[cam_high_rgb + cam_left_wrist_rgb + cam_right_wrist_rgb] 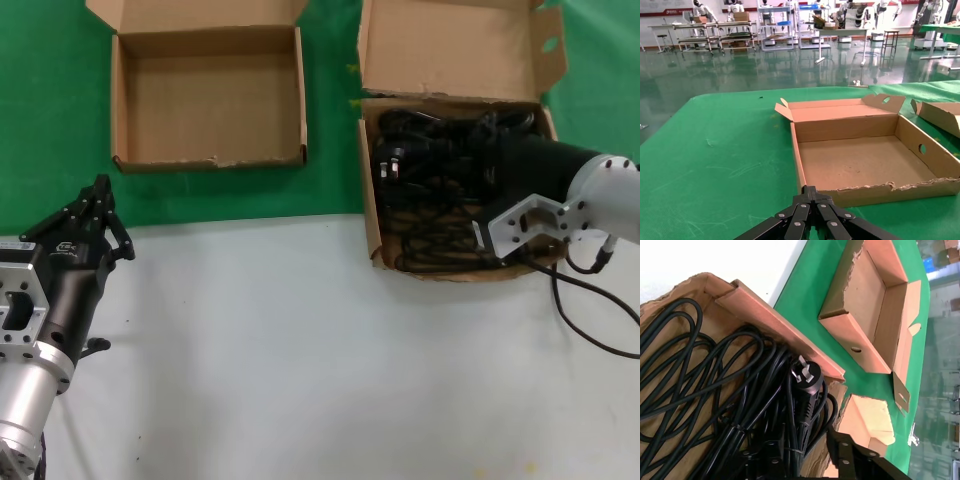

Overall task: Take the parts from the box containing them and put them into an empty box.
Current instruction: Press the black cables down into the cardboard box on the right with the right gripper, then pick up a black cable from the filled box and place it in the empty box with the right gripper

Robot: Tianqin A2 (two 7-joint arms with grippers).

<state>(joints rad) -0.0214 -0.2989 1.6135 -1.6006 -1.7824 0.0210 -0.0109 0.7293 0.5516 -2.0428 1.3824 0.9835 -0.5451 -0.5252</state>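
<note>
The black power cords (440, 190) lie coiled in the box with the tall slotted lid (450, 45) at the right. My right gripper (478, 160) is down inside that box, its tips lost among the cords. In the right wrist view it (807, 456) is open, its fingers (765, 460) astride a tied cord bundle (740, 390) below a three-pin plug (807, 377), close to the box wall (765, 305). The empty low box (135, 160) sits at the back left. My left gripper (100, 195) is shut and empty, before that box (865, 192) and near its front left corner.
The empty box rests on green cloth (330, 150), the cord box across the cloth's edge; the near half of the table is white (300, 340). My right arm's thick black cable (590, 310) loops over the white surface at the right. The empty box also shows in the right wrist view (875, 315).
</note>
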